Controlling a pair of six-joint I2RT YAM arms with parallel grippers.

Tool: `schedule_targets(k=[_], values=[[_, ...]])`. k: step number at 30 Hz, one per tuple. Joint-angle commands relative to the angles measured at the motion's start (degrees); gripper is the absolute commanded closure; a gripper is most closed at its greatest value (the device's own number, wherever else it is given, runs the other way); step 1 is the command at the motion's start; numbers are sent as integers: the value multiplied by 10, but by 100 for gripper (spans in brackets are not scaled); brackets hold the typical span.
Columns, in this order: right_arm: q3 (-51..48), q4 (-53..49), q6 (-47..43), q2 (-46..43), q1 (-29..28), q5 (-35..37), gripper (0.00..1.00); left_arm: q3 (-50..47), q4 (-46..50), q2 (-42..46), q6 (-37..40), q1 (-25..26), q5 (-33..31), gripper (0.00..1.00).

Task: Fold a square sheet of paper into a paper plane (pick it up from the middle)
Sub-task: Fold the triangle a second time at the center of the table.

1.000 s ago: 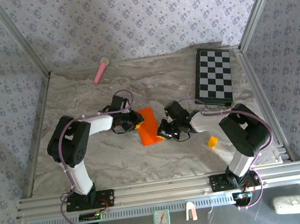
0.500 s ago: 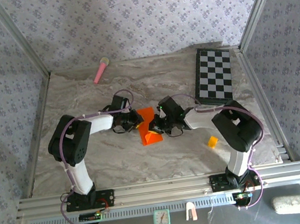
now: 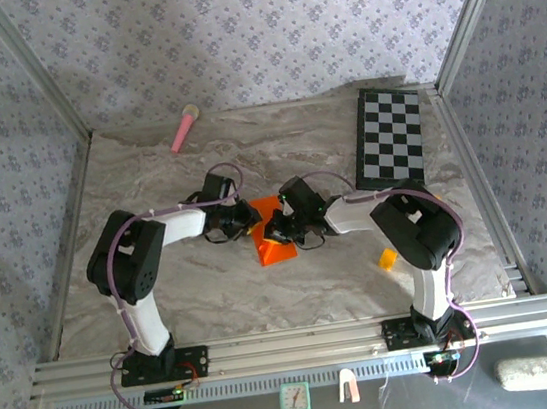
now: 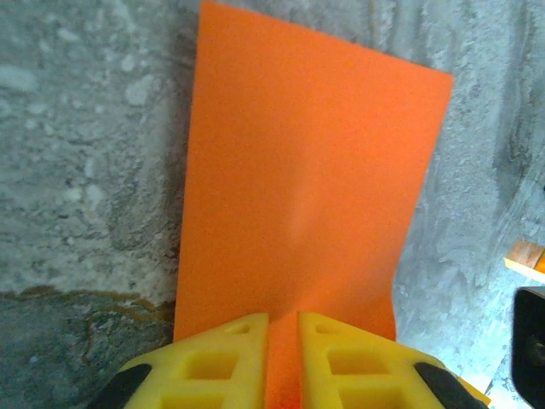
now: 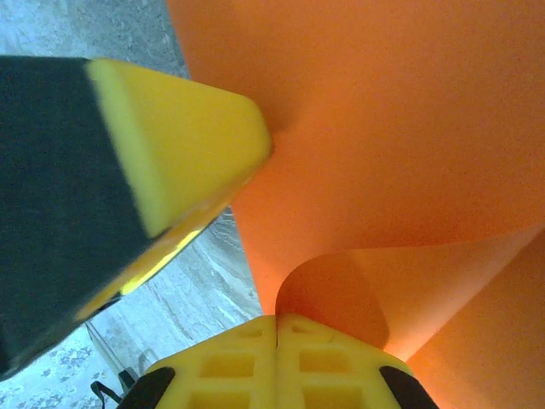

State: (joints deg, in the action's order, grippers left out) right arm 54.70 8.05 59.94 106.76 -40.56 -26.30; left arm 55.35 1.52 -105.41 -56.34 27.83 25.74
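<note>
The square sheet of paper (image 3: 278, 250) is bright orange and lies mid-table, its right part lifted and curled over to the left. My left gripper (image 3: 245, 221) sits at the sheet's left edge, its yellow fingers (image 4: 223, 358) nearly together on top of the sheet (image 4: 306, 170). My right gripper (image 3: 276, 230) is shut on the curled-over edge of the sheet (image 5: 409, 128), close to the left gripper. In the right wrist view a left finger (image 5: 179, 136) touches the paper just above my right gripper (image 5: 277, 319).
A tiny yellow-orange block (image 3: 389, 258) lies right of the arms' work spot. A checkerboard (image 3: 391, 139) rests at the back right and a pink stick (image 3: 184, 128) at the back left. Patterned walls enclose the marble table (image 3: 149, 180).
My right gripper has moved left with the sheet's right edge, rolling that half over toward the left gripper. The left gripper has stayed in place.
</note>
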Motion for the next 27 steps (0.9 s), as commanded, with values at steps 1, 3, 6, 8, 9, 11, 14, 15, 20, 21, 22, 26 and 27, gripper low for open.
schedule_targets(k=[1, 3, 6, 8, 9, 11, 14, 15, 20, 21, 22, 26, 27], values=[[13, -21, -13, 6, -4, 15, 100, 11, 8, 31, 14, -13, 1, 80], [11, -17, -13, 6, -4, 15, 100, 12, 11, 27, 19, -19, -4, 80], [9, -8, -12, 7, -4, 14, 100, 16, 21, 6, 21, -22, -3, 81], [9, -2, -11, 7, -4, 13, 100, 19, 24, -7, 18, -21, 4, 82], [9, -1, -10, 7, -4, 13, 100, 22, 29, -11, 18, -20, 7, 82], [7, 2, -9, 8, -4, 12, 100, 27, 39, -17, 20, -19, 8, 83], [5, 12, -6, 9, -4, 11, 100, 33, 57, -23, 24, -15, 4, 85], [4, 14, -5, 10, -4, 11, 100, 35, 65, -26, 25, -14, 2, 85], [4, 20, -4, 12, -5, 16, 100, 28, 66, -29, 18, -14, -3, 86], [5, 19, -3, 12, -7, 18, 100, 26, 65, -29, 17, -13, -4, 86], [5, 17, -3, 12, -7, 22, 100, 26, 65, -28, 17, -13, -6, 86], [3, 13, -1, 13, -11, 35, 100, 25, 66, -28, 14, -13, -10, 86], [3, 12, 0, 13, -12, 38, 100, 24, 66, -28, 13, -13, -11, 86]])
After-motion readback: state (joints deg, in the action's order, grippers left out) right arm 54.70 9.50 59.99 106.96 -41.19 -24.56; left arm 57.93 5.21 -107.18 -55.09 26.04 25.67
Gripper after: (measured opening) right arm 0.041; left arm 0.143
